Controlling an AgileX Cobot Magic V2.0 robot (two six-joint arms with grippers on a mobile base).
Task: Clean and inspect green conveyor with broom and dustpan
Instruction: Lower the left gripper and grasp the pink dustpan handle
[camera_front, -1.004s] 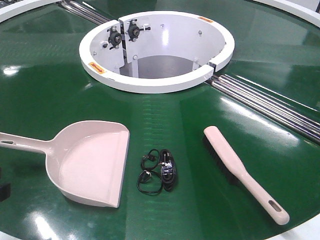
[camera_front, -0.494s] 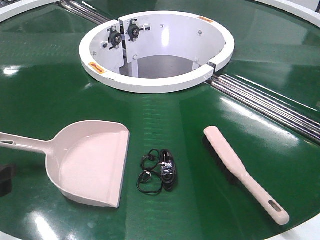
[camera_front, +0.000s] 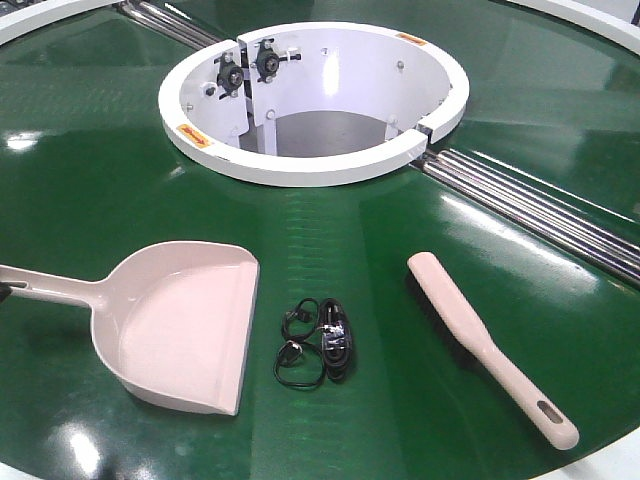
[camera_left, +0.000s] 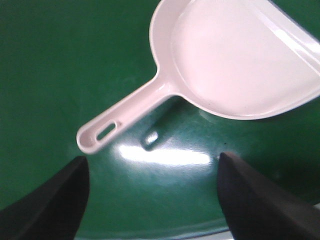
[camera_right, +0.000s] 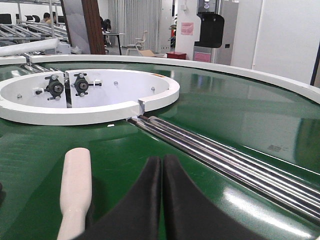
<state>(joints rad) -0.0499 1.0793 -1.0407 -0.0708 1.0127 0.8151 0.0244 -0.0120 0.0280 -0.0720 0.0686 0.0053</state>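
Two tools lie flat and well apart on the green conveyor (camera_front: 330, 230). The dustpan (camera_front: 185, 325) is on the left arm's side, mouth facing right. Its long handle runs off to the left, and in the wrist view the slotted end slants toward the left gripper (camera_left: 151, 159), whose jaws stand wide apart and empty just short of it. The broom (camera_front: 480, 340) lies diagonally on the right, its head well ahead of the right gripper (camera_right: 162, 160), whose fingers are pressed together on nothing. A black cable bundle (camera_front: 318, 345) sits between the tools.
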